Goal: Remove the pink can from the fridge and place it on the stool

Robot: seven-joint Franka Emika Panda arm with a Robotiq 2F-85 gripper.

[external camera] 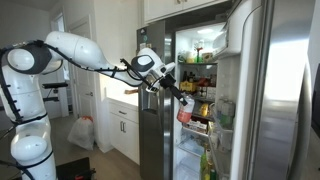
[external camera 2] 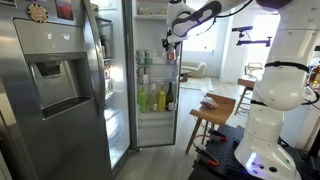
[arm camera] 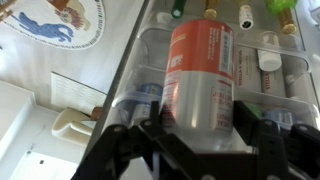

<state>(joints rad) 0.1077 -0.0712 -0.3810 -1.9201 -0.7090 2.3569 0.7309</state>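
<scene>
The claw (arm camera: 205, 128) is clenched on the pink can (arm camera: 200, 60), which sits between its fingers just in front of the fridge (external camera: 270, 100) shelves. The squeeze should be firm. I would draw straight back, clear of the bottles (arm camera: 246, 15) beyond the claw. The stool (external camera 2: 215, 103) stands well below and away from the claw, so swing over slowly and lower gently.

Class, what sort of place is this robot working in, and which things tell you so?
Most likely a home kitchen: a tall stainless-steel fridge stands open with bottles on its shelves, white cabinets sit beside it, and a wooden stool stands nearby.
</scene>
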